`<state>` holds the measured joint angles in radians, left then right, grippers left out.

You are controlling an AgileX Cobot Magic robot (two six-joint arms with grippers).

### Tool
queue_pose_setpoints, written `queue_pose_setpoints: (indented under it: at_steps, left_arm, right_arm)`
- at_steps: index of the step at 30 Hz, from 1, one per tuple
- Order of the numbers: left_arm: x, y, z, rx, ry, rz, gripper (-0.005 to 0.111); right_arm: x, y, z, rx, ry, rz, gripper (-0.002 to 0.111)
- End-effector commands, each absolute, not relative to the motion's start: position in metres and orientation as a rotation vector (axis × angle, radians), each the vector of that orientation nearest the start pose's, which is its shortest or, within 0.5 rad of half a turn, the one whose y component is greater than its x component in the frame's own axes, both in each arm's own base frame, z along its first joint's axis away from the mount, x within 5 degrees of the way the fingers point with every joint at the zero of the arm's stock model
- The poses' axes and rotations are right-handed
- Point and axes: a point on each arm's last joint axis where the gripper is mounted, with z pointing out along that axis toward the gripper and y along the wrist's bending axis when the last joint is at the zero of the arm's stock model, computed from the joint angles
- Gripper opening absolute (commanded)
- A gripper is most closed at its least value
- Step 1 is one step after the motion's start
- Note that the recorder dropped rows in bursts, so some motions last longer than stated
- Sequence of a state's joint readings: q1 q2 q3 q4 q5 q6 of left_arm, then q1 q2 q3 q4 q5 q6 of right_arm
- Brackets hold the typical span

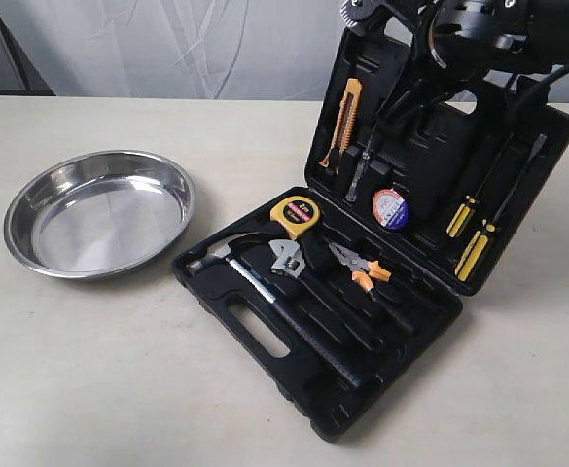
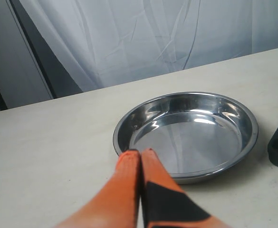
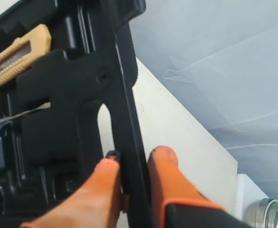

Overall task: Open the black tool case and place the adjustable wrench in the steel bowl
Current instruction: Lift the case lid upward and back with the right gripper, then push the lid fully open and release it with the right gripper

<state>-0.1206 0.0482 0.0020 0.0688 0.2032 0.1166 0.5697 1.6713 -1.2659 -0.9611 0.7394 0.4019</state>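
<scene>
Right gripper [image 3: 134, 164] clamped on the raised lid edge of the black tool case [image 1: 410, 331], one orange finger on each side. Left gripper [image 2: 139, 154] pressed closed, holding nothing, near the steel bowl [image 1: 99, 219]. Adjustable wrench [image 1: 286, 258] lies in the case's lower half (between claw hammer [image 1: 228, 255] and pliers [image 1: 362, 272]).

Black tool case [image 1: 308, 399]: lay open on bench, right of centre; base flat, handle slot toward near left, lid propped up at far right.
Adjustable wrench [image 1: 286, 259]: silver jaw head, slim black handle; lay in base recess, middle part.
Steel bowl [image 1: 99, 219]: shiny, shallow, round; upright on bench, left of case, apart.
</scene>
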Motion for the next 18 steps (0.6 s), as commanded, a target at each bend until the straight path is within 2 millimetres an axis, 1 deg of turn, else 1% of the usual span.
queue_pose_setpoints:
  at_steps: [1,5,7,9,12,14,15,18]
  left_arm:
    - [0.059,-0.006,0.193,0.249,1.701,0.056,0.000]
    - [0.059,-0.006,0.193,0.249,1.701,0.056,0.000]
    - [0.059,-0.006,0.193,0.249,1.701,0.056,0.000]
    - [0.059,-0.006,0.193,0.249,1.701,0.056,0.000]
    - [0.059,-0.006,0.193,0.249,1.701,0.056,0.000]
    - [0.059,-0.006,0.193,0.249,1.701,0.056,0.000]
    - [0.059,-0.006,0.193,0.249,1.701,0.056,0.000]
    - [0.059,-0.006,0.193,0.249,1.701,0.056,0.000]
  right_arm:
    - [0.334,0.153,0.286,-0.722,2.194,-0.520,-0.001]
    - [0.337,0.155,0.275,-0.720,2.244,-0.528,-0.001]
    - [0.338,0.154,0.270,-0.723,2.261,-0.544,0.004]
    - [0.339,0.155,0.265,-0.729,2.276,-0.558,0.017]
    - [0.340,0.155,0.260,-0.735,2.288,-0.567,0.049]
    - [0.341,0.155,0.260,-0.734,2.286,-0.568,0.067]
    - [0.341,0.155,0.260,-0.728,2.284,-0.572,0.073]
    - [0.342,0.153,0.262,-0.726,2.271,-0.613,0.072]
